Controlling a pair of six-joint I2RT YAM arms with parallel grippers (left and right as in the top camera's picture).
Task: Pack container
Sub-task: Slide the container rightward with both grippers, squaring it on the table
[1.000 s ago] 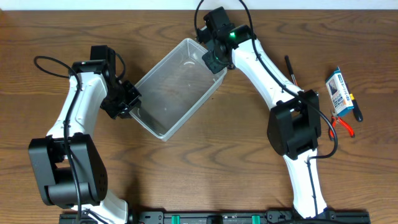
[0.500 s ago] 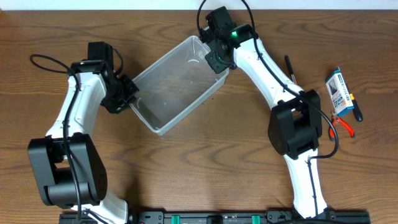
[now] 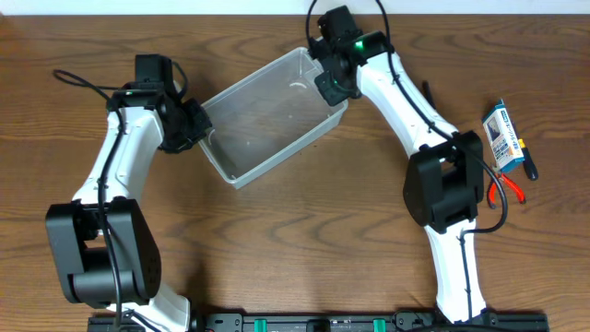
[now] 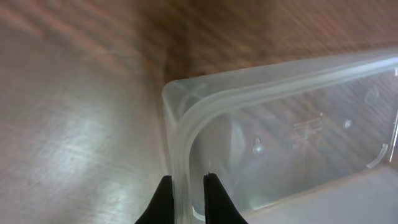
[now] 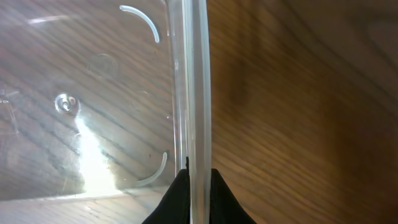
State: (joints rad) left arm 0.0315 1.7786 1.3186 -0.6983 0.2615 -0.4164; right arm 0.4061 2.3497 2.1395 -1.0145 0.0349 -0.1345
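table (image 3: 304,240): showing brown wood grain under the skewed container (image 3: 267,120)
left gripper (image 3: 200,130): clamping its rim corner
right gripper (image 3: 331,85): clamping opposite rim

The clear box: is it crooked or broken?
Crooked, yes: the container sits slanted across the table. The left pincer pinches its rim near one corner, and the right pincer pinches the opposite rim. It is empty, and no crack or spill shows.
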